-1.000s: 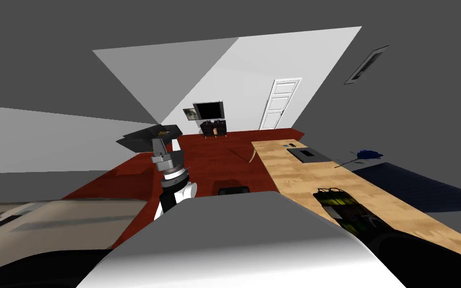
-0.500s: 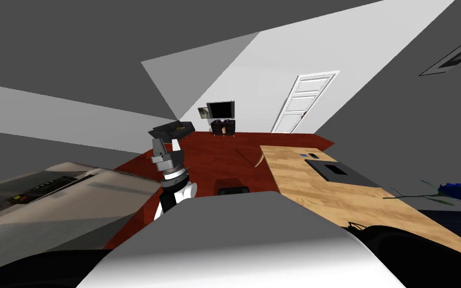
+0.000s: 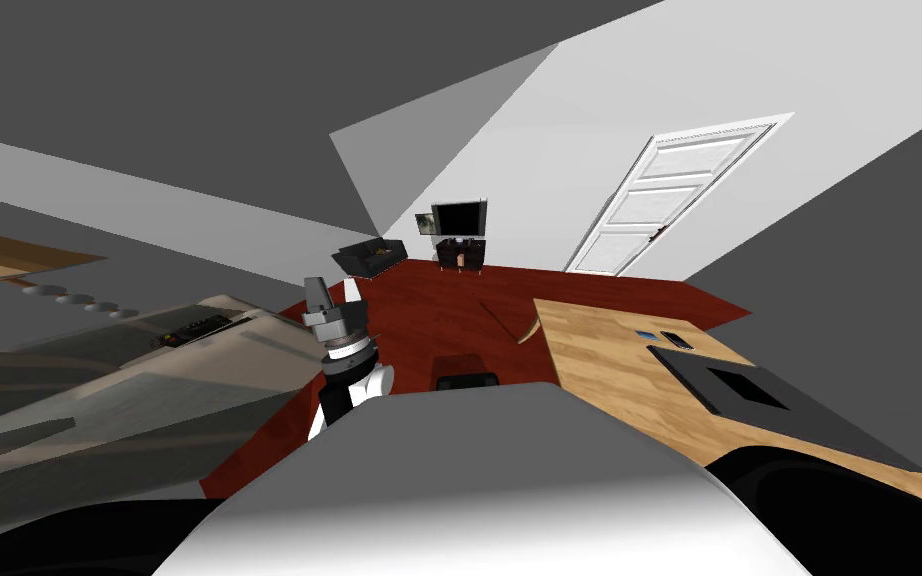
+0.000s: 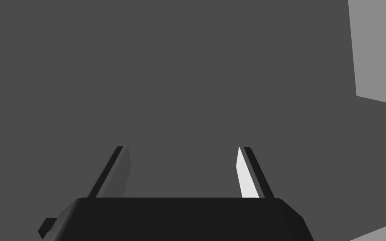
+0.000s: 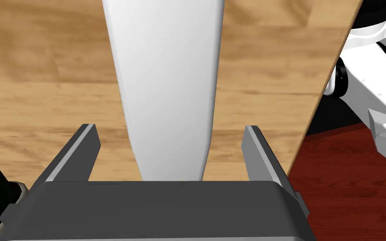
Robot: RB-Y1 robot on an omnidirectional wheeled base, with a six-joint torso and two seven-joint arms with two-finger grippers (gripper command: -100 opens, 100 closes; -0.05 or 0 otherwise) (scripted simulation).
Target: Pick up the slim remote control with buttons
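A slim dark remote control (image 3: 192, 328) with rows of buttons lies on a pale grey-beige surface (image 3: 249, 352) at my left. My left gripper (image 3: 316, 288) is raised above my chest, to the right of the remote and apart from it. In the left wrist view the left gripper (image 4: 181, 147) stands open with nothing between its fingers, facing a dark grey wall. My right gripper (image 5: 169, 126) is open over a light wooden tabletop (image 5: 41, 83), close to that table's edge, and holds nothing.
A wooden table (image 3: 609, 370) on my right carries a dark flat rectangle (image 3: 739, 390) and two small flat devices (image 3: 677, 340). Red floor (image 3: 449, 310) runs ahead to a dark sofa (image 3: 371, 256), a screen on a dark stand (image 3: 460, 218) and a white door (image 3: 679, 200).
I have turned left: the wooden table slid right and the blue flower left the view, while the pale surface with the remote came in at left. Both arms held their pose.
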